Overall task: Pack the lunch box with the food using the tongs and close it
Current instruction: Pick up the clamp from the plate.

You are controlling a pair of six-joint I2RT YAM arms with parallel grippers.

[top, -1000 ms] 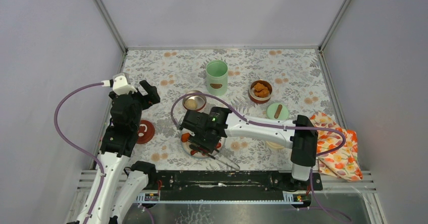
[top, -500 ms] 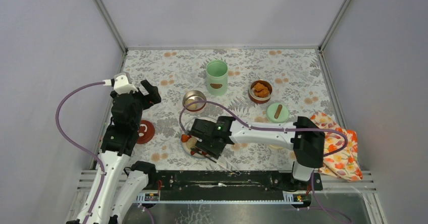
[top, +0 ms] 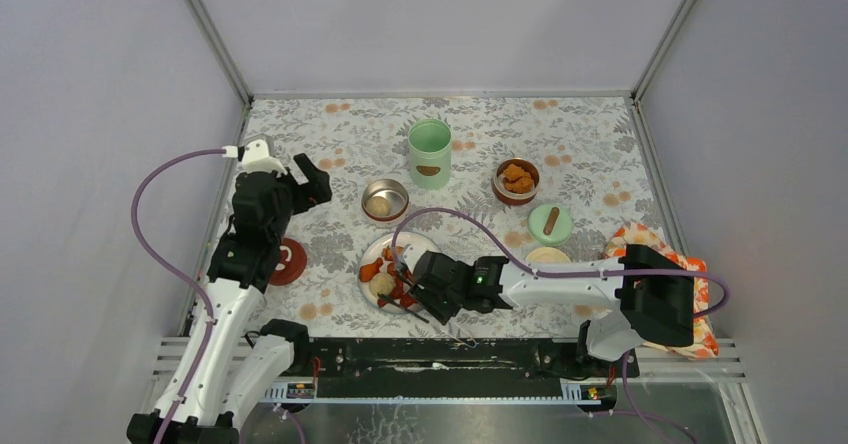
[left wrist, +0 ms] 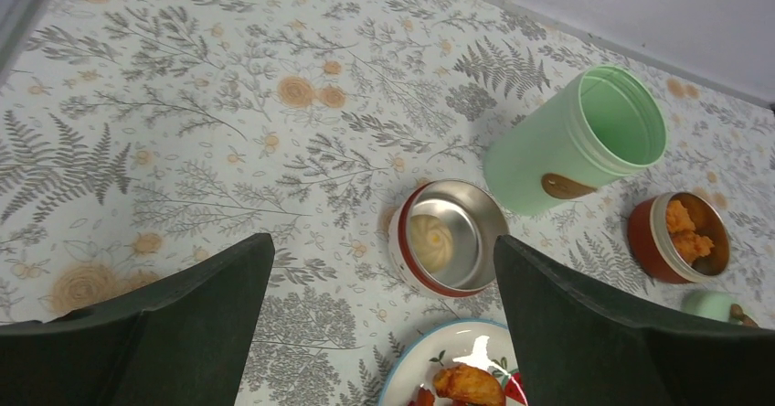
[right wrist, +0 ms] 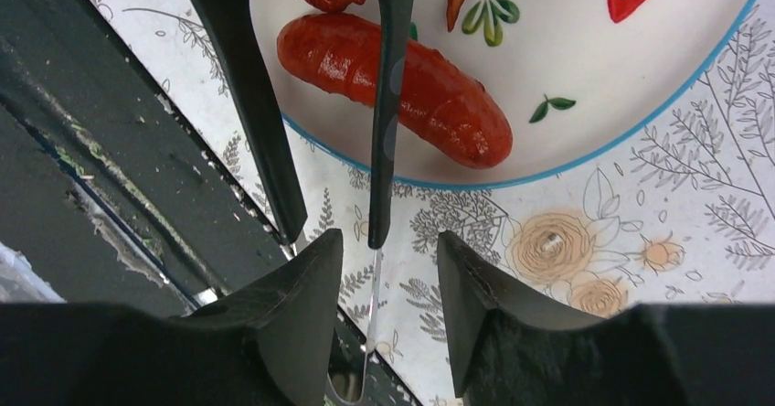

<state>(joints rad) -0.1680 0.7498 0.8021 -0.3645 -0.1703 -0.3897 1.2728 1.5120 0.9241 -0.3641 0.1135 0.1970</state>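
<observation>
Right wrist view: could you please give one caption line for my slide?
The right arm's jaws face dark tongs that reach across a red sausage on a white plate.

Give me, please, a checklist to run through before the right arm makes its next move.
1. Left tool open, empty: ok.
2. Right tool gripping the tongs: cannot tell.
3. Sausage on the plate by the tongs: ok.
4. Green jar upright and uncovered: ok.
5. Jar lid parked clear of the plate: ok.
6. Ball bowl and fried-food bowl covered: not ok, both open.
</observation>
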